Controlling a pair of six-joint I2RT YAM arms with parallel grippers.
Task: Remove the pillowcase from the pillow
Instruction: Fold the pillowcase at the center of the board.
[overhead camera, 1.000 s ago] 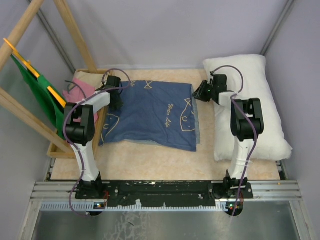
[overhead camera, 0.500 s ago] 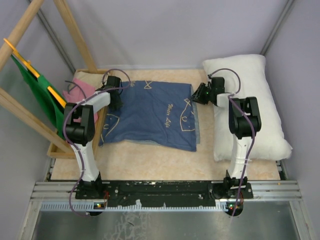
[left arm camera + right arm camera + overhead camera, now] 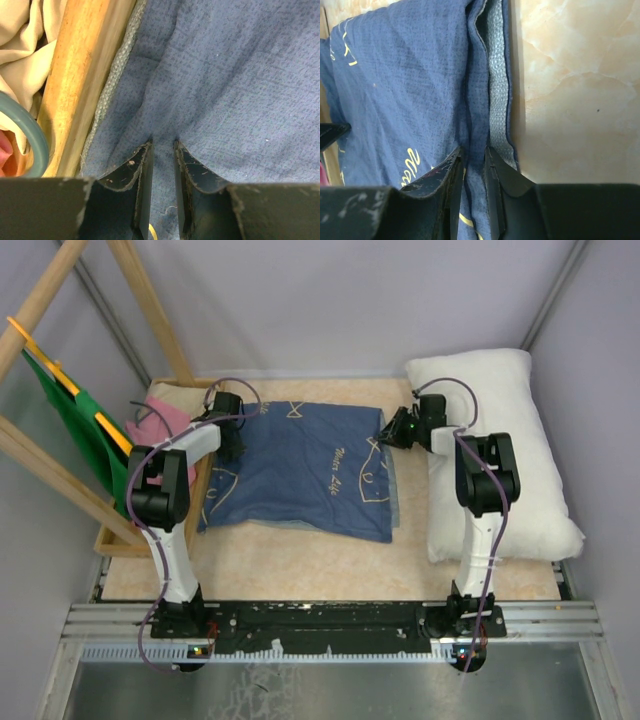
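Pillowcase (image 3: 300, 470) position: spread flat on the counter (image 3: 300, 560), centre of the work area, navy side up, with pale yellow fish outlines and script visible. Its left edge lies along a wooden rail (image 3: 80, 85). Its right edge shows a narrow strip of lighter blue-grey lining (image 3: 497, 100).

Pillow (image 3: 540, 460) position: on the right side of the counter, lying lengthwise from near to far. It is plain white, fully outside the pillowcase, and just beside its right edge. The right wrist view shows bare counter next to that edge.

Left end effector (image 3: 230, 440) (image 3: 162, 146): located at the far-left corner of the pillowcase. The fingers are drawn almost together, and the blue fabric lies loose beneath them.

Right end effector (image 3: 392, 430) (image 3: 472, 150): located at the far-right edge of the pillowcase, between it and the pillow. The fingers stand close together, one on each side of the folded hem, with the fabric layer not yet gripped in the narrow gap.

Surroundings: a pink cloth (image 3: 165, 415) lies beyond the wooden rail at far left, partly on a cream cloth (image 3: 20, 30). A green cloth (image 3: 80, 430) hangs from a slanted wooden frame at the left margin.
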